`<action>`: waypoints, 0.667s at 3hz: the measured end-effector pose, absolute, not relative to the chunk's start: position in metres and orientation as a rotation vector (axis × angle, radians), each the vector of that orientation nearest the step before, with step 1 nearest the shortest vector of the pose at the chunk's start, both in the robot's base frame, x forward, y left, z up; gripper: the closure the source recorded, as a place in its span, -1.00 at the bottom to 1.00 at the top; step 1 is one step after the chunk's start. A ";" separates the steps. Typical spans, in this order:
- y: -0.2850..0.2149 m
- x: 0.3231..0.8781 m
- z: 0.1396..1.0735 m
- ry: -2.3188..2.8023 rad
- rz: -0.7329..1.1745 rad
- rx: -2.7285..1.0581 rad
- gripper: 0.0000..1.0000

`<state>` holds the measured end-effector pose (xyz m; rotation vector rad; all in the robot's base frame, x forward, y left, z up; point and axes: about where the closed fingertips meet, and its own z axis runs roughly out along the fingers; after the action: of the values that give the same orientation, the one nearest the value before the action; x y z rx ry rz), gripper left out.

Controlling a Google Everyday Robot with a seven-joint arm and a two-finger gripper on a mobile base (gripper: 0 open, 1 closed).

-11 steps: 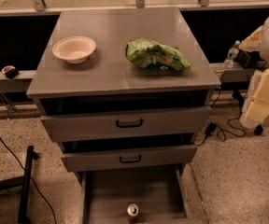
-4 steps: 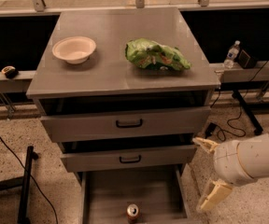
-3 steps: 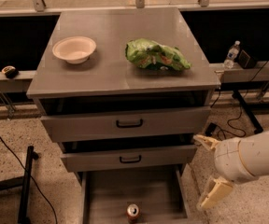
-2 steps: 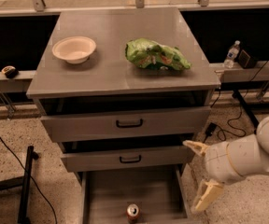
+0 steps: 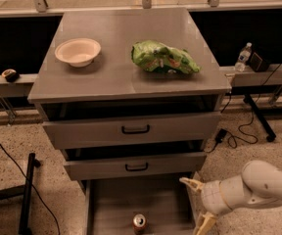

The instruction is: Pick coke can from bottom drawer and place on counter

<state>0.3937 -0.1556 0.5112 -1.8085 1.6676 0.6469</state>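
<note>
Gripper: your gripper (image 5: 198, 204) sits low in the view at about 4 o'clock. It is at the right wall of the bottom drawer (image 5: 126, 197), on the end of the white arm (image 5: 261, 185) that enters from the right edge.
Gripper state: released. The two tan fingers (image 5: 191, 183) are spread wide, one above the other, with nothing between them. The upper finger overlaps the line of the drawer's right wall, and the lower one is outside it.
Can: the can (image 5: 139, 223) stands upright on the drawer floor near the front, about mid-width, at 6 o'clock in the view. Its silver top faces up.
Can vs gripper: you'll find the can between 8 and 9 o'clock from the gripper. It is near but clearly apart, with no contact and bare drawer floor between them.
Bottom drawer: it is pulled out farthest of the three, and the can is the one thing on its floor.
Counter: the counter (image 5: 121, 31) is well apart from the can, at 12 o'clock from it.
On the counter: a bowl (image 5: 78, 51) sits toward 10 o'clock and a green bag (image 5: 164, 58) toward 2 o'clock. The two do not touch.
Upper drawers: the top drawer (image 5: 131, 129) and middle drawer (image 5: 133, 166) are each partly out and have black handles.
Bottle: a bottle (image 5: 242, 57) stands on the ledge at 3 o'clock from the counter.
</note>
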 end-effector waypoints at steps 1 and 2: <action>-0.145 0.381 0.484 1.677 0.736 -1.777 -1.00; -0.145 0.381 0.484 1.677 0.736 -1.777 -1.00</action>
<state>0.3806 -0.1455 0.4838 -1.7765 1.6775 0.7363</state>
